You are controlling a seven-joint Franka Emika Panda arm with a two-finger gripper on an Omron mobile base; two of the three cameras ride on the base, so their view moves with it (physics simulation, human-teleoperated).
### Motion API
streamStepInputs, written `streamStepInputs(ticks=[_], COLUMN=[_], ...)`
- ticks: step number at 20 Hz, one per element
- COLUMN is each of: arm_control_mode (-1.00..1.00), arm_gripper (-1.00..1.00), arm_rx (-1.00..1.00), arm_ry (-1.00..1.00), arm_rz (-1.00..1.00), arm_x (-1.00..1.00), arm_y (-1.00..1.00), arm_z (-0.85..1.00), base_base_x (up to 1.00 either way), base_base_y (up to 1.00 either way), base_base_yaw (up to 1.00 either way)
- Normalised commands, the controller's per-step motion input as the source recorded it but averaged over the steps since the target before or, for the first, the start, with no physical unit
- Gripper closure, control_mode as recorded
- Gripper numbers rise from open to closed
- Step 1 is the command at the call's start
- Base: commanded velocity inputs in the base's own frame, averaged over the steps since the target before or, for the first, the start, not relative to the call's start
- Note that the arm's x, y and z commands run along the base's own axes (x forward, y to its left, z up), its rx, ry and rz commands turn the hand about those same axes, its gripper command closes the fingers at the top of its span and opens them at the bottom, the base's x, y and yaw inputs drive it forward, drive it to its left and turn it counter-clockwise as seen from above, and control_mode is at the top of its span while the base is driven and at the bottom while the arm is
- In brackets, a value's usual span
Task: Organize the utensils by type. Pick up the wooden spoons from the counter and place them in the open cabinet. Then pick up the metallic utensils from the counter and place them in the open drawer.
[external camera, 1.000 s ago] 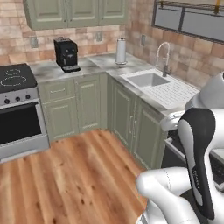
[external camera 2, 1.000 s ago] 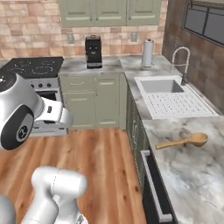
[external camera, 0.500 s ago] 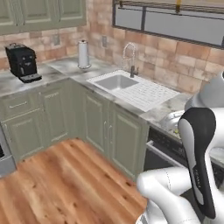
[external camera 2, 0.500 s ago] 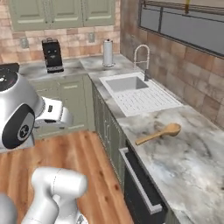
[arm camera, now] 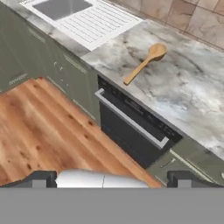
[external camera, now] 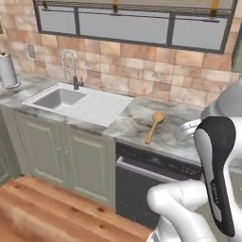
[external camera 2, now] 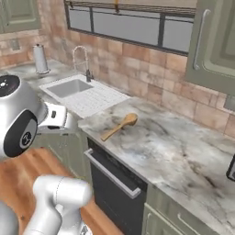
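The long wooden spoon lies flat on the counter, just right of the sink's drainboard and above the dark dishwasher front. Its round bowl points toward the far brick wall and its handle runs back toward the near edge — a loose, slightly slanted lie, as a thing does when simply put down, with bare stone all round it and nothing touching it. That open ground leaves room for fingers to come down on either side of the handle.

In the right base view the spoon sits at the left part of the slab, and up on the far right hangs the pale green cabinet with its bar handle — well apart from the spoon and much higher, so the carry will likely be a long lift up and right.

The gripper stands high over the wooden floor, on the near side of the counter, well apart from the spoon. Its two dark fingertips sit at their widest spread, holding nothing and touching nothing; by my reading the approach to the first spoon is not yet begun
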Motion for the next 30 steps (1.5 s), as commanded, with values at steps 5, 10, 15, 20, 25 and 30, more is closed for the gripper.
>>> streamStepInputs(ticks=[5,10,15,20,25,30], arm_control_mode=[1.0,1.0,1.0,1.0,1.0,1.0], arm_gripper=[-1.0,-1.0,-1.0,-1.0,-1.0,-1.0], arm_rx=[0.0,0.0,0.0,0.0,0.0,0.0], arm_ry=[0.0,0.0,0.0,0.0,0.0,0.0], arm_rz=[0.0,0.0,0.0,0.0,0.0,0.0], arm_x=[0.0,0.0,0.0,0.0,0.0,0.0], arm_y=[0.0,0.0,0.0,0.0,0.0,0.0], arm_z=[0.0,0.0,0.0,0.0,0.0,0.0], base_base_x=[0.35,0.19,0.0,0.16,0.41,0.34], base_base_y=[0.62,0.65,0.19,0.27,0.44,0.36], base_base_yaw=[-0.6,-0.5,-0.49,-0.41,-0.1,-0.02])
